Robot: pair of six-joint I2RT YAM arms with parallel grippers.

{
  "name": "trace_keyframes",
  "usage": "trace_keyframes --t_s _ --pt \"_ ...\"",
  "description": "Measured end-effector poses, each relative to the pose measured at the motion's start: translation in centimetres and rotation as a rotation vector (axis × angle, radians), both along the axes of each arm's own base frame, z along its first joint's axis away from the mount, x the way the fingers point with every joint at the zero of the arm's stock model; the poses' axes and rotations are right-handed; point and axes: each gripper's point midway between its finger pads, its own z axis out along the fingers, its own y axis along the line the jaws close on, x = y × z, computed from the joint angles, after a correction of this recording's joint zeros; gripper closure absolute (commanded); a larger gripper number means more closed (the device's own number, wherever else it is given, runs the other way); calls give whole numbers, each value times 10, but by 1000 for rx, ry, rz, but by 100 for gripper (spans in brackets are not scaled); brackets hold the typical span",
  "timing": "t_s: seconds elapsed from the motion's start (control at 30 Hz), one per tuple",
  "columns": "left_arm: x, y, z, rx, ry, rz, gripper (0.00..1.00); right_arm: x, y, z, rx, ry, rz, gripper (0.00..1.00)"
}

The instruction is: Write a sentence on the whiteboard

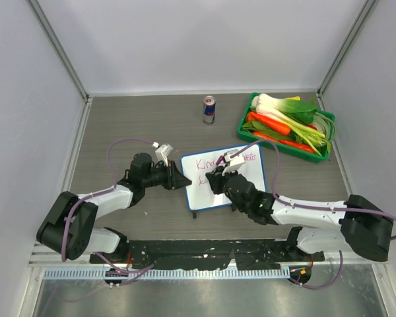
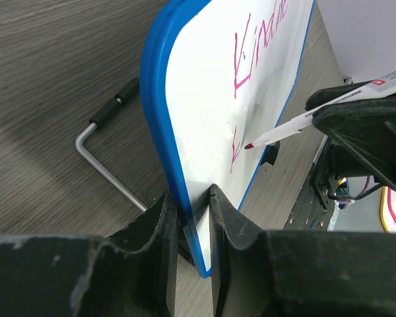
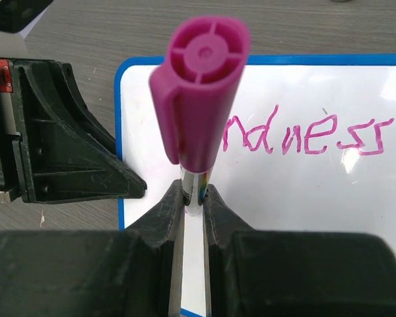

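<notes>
Findings, both arms.

**Materials:** The whiteboard (image 1: pixel 199 193) is a glossy white rectangle with a smooth blue rim and rounded corners. It is tilted up over the dark, wood-grained table (image 1: pixel 132 119) at centre, directly ahead of my bases. The marker (image 3: pixel 201 99) is a round barrel with a magenta moulded cap, ribbed crosswise on its end.

**Grip:** My left gripper (image 2: pixel 190 211) pinches the board's blue rim on its nine o'clock short edge, one finger on each face. My right gripper (image 3: pixel 193 198) is clamped on the marker's barrel just below the cap.

**Views compared:**
- The top view alone shows a drink can (image 1: pixel 210 109) at twelve o'clock from the board. It also shows a green crate (image 1: pixel 243 122) of carrots and leeks at two o'clock.
- The left wrist view alone shows the marker's pink tip close to the white face, beside the first strokes of a lower line. I cannot tell whether it touches.
- The left wrist view also shows a bent metal rod (image 2: pixel 112 172) with a black-sleeved end beside the board. I cannot tell whether it is attached.
- The right wrist view reads "ndness" plainly. The cap hides the opening letters.

**Orientation:** In the top view the board's long axis runs nine to three o'clock, with the three o'clock end angled slightly away from me. The sentence (image 3: pixel 310 135), in thin magenta handwriting, follows that axis along the far edge.
</notes>
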Motion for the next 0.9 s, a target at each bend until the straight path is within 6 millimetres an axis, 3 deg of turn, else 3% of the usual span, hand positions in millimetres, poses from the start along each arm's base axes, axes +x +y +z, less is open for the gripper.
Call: trace_keyframes --t_s 0.3,0.9 --pt "0 0 0 0 1 -1 100 -1 -2 16 38 -24 -1 99" --pt "0 0 0 0 1 -1 100 7 -5 7 10 -25 -48 99"
